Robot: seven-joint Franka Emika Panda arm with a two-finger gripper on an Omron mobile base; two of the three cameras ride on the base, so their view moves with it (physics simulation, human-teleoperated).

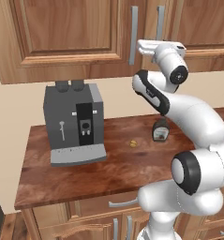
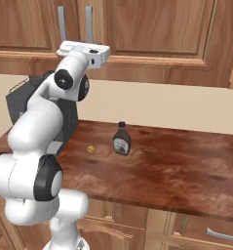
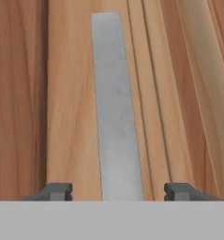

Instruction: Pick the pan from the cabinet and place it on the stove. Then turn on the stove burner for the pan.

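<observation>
The reddish-brown wooden wall cabinet [image 1: 71, 33] is shut — the two-finger gripper [image 3: 117, 191] spread open astride its grey bar handle [image 3: 115, 108], untouched.

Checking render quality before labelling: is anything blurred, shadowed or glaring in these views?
Hand view: cabinet handle soft and blurred up close, evenly lit, no glare. Left base view: coffee machine sharp, faint shadow on the counter. Right base view: syrup bottle crisp, soft shadow beside it.

One coffee machine [image 1: 75, 124], one syrup bottle [image 2: 122, 139], one small yellow ball [image 1: 132, 143], two grey cabinet handles [image 1: 134, 35].
</observation>
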